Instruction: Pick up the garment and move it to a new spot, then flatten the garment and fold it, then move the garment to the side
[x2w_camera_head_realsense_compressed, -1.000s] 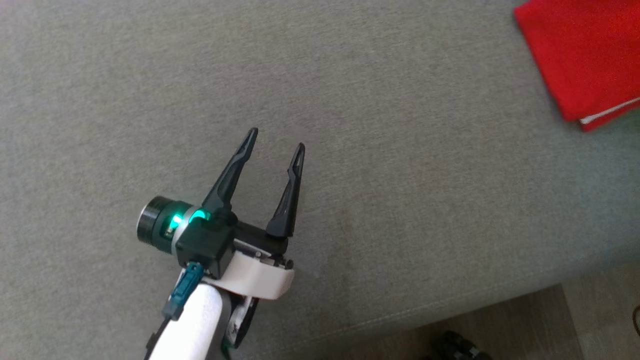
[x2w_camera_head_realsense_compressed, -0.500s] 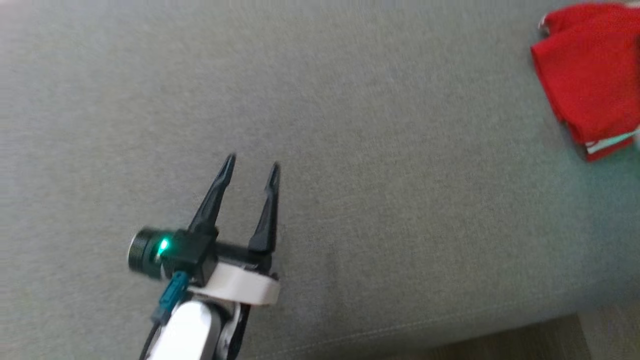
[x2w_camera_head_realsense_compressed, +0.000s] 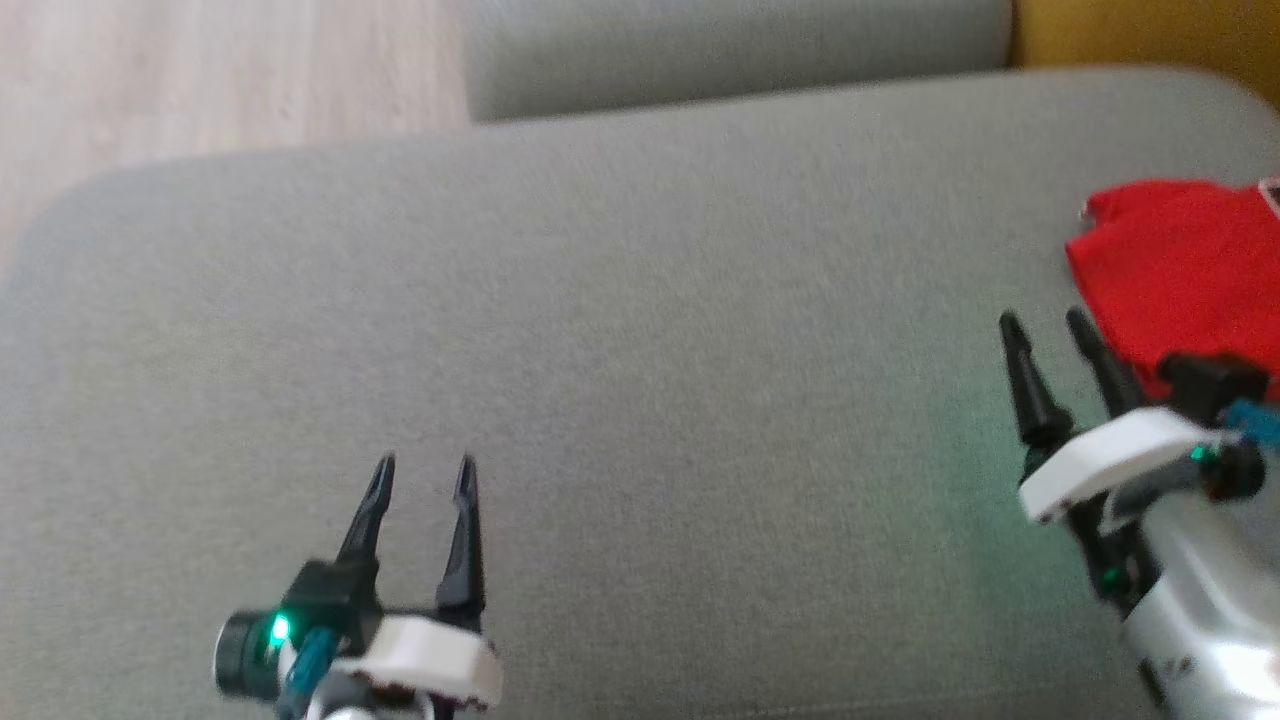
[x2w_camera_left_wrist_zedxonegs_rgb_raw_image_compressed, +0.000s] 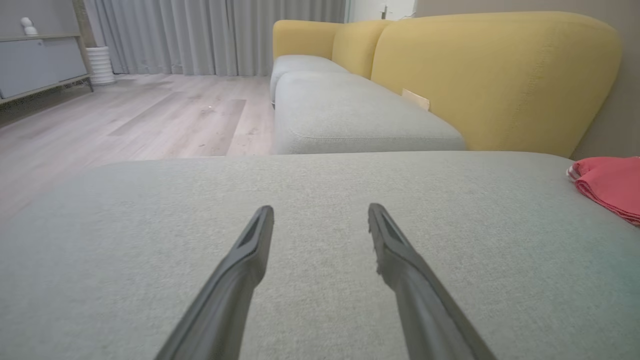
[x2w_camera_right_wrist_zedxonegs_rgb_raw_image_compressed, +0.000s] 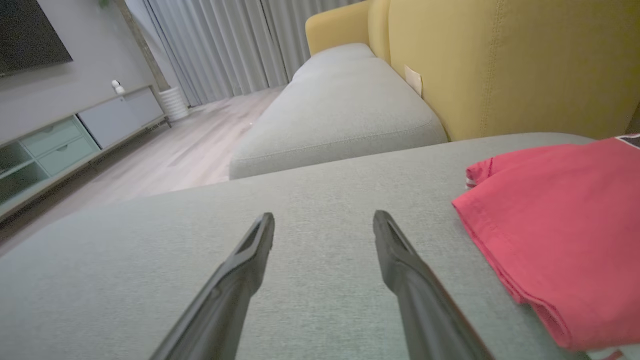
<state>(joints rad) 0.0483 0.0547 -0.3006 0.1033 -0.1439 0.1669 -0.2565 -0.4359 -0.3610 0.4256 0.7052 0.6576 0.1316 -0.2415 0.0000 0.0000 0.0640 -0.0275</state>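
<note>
folded red garment lies just right of the right gripper, both hands empty

the grey seat cushion (x2w_camera_head_realsense_compressed: 640, 350) takes up most of the head view, bare across its middle and left. behind it, in the wrist views, rises the yellow backrest (x2w_camera_left_wrist_zedxonegs_rgb_raw_image_compressed: 490, 75), with a second grey seat (x2w_camera_left_wrist_zedxonegs_rgb_raw_image_compressed: 350, 115) and pale wooden floor (x2w_camera_head_realsense_compressed: 200, 70) beyond.

the red garment (x2w_camera_head_realsense_compressed: 1170, 270) sits at the cushion's far right end, close to the backrest. it looks folded into a flat stack, with layered edges showing along its near side in the right wrist view. the frame cuts it off on the right, so its long axis cannot be told for sure. the visible left edge runs on a slant, away from the robot and toward its left.

the right gripper (x2w_camera_head_realsense_compressed: 1044, 318) hovers just beside that left edge, jaws spread wide with nothing between them. in its own wrist view the cloth lies wholly to the right of the fingers (x2w_camera_right_wrist_zedxonegs_rgb_raw_image_compressed: 400, 270), not in the gap. the left gripper (x2w_camera_head_realsense_compressed: 425, 462) is well apart from the garment, over bare cushion, also spread wide and empty.

judging by this, the fold and the move to the side look done. should the stack need a nudge or a fresh grip, the right arm is plainly the nearer one. it would have to swing to its right and meet the slanted edge square on, while the left arm would have to cross the whole cushion.
</note>
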